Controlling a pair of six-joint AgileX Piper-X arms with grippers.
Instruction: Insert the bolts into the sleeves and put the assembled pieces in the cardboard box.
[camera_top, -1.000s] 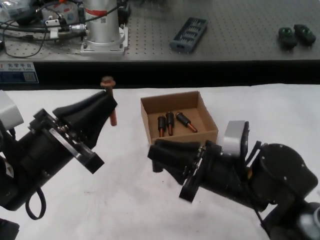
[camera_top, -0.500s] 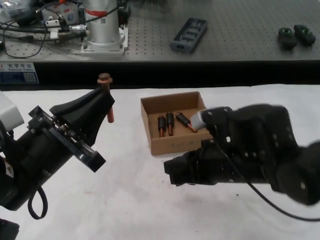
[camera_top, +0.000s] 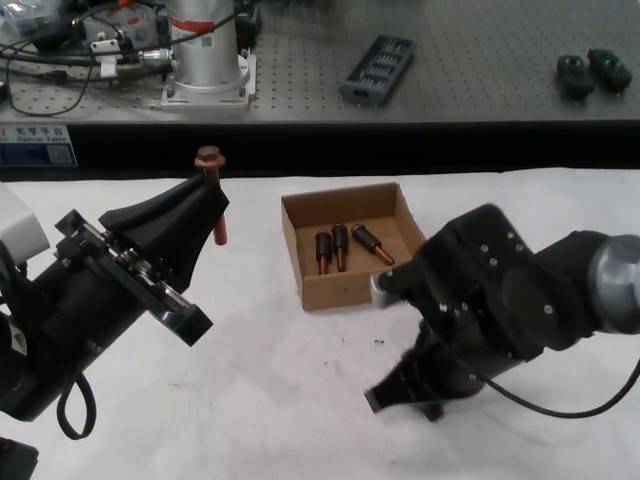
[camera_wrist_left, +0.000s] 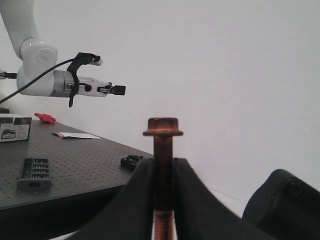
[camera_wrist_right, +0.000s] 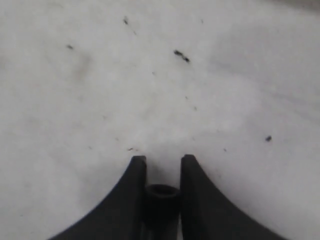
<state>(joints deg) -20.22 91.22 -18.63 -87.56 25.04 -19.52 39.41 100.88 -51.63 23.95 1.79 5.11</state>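
Right gripper (camera_wrist_right: 163, 159) swings downward clamped on a sleeve (camera_wrist_right: 161, 197), left gripper (camera_wrist_left: 162, 161) clamps the unjoined bolt (camera_wrist_left: 162, 142), 3 assembled pieces (camera_top: 340, 245) lie in the cardboard box (camera_top: 350, 290).

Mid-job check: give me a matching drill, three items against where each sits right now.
Items:
1. copper-coloured flanged metal bolt
2. short black cylindrical sleeve
3. three assembled bolt-and-sleeve pieces

Places:
A. inside the brown cardboard box
B. gripped in the left claw, head up
C. gripped in the right claw, facing the white cloth

Pairs: 1-B; 2-C; 3-A
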